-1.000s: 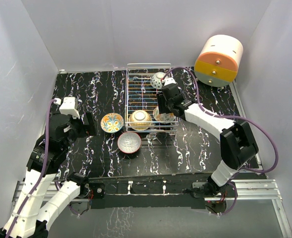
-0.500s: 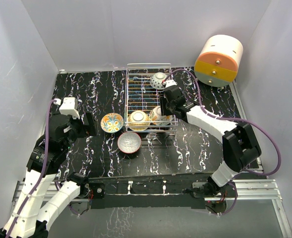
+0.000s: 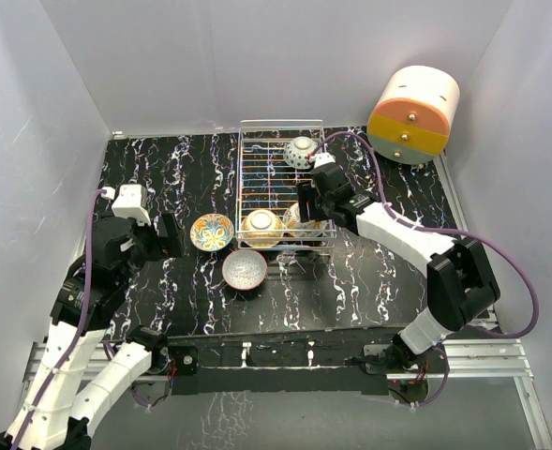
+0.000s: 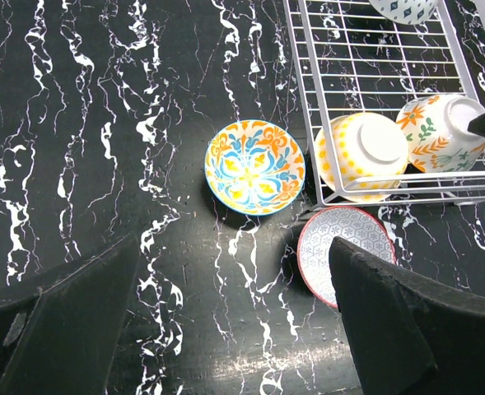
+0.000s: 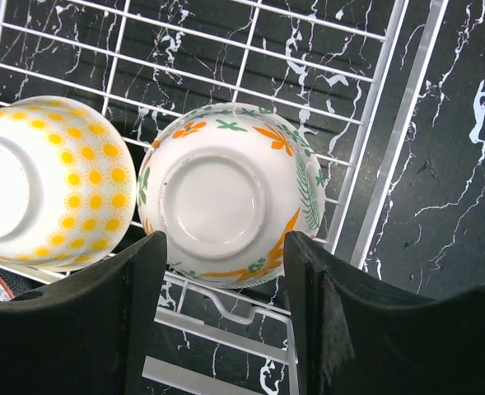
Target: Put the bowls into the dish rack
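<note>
Your dish rack [image 3: 242, 178] is holding 3 of the 5: a blue-dotted bowl [image 3: 301, 151] is sitting at the far end, and a yellow-dotted bowl [image 3: 263, 225] and an orange-flowered bowl [image 5: 213, 202] are lying bottom-up side by side against the near wall. The other 2 are resting upright on the table [image 3: 163, 169]: a yellow-and-teal bowl [image 3: 212, 232] just left of the rack, and a red-rimmed bowl [image 3: 245, 269] just in front of its near left corner.

Your right gripper [image 5: 226, 239] is hanging over the orange-flowered bowl with its fingers [image 5: 102, 329] spread to either side of the bowl's near edge, released rather than clamped. That arm is reaching from the near right, elbow bent outward, forearm angling left toward the rack's near right corner.

Your left gripper [image 4: 234, 247] is hovering above the table to the left of the yellow-and-teal bowl, jaws wide apart and holding nothing. Its arm is folding up tall at the left side.

The table is showing black with white veins. Pale walls [image 3: 257, 56] are closing in 3 sides, and an orange-and-cream round cabinet [image 3: 413, 114] is standing at the far right corner.
</note>
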You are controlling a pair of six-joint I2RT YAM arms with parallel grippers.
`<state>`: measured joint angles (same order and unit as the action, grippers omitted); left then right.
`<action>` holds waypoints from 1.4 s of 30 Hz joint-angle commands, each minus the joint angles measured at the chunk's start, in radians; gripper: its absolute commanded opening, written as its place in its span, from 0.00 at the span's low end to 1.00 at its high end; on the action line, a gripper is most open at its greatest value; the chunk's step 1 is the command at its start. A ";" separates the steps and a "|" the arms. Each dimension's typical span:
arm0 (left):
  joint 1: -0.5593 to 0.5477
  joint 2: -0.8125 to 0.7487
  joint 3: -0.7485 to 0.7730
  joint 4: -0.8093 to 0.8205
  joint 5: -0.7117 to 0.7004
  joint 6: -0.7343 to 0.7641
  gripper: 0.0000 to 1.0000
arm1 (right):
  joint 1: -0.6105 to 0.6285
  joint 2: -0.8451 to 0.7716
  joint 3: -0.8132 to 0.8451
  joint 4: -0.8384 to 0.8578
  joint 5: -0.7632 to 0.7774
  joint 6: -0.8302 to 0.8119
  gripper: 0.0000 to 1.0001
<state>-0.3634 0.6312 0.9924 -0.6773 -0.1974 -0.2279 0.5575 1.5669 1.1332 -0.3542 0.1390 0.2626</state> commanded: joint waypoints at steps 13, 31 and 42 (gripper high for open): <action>-0.003 0.003 0.006 0.011 0.003 -0.002 0.97 | 0.012 0.150 0.289 -0.044 0.080 -0.078 0.64; -0.004 0.007 0.016 0.005 -0.003 0.001 0.97 | 0.012 0.272 0.329 -0.086 0.069 -0.104 0.64; -0.004 0.002 0.003 0.011 0.000 -0.004 0.97 | 0.013 0.189 0.229 -0.099 0.024 -0.099 0.64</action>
<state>-0.3634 0.6395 0.9874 -0.6773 -0.1986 -0.2283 0.5640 1.8236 1.3838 -0.4503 0.1818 0.1696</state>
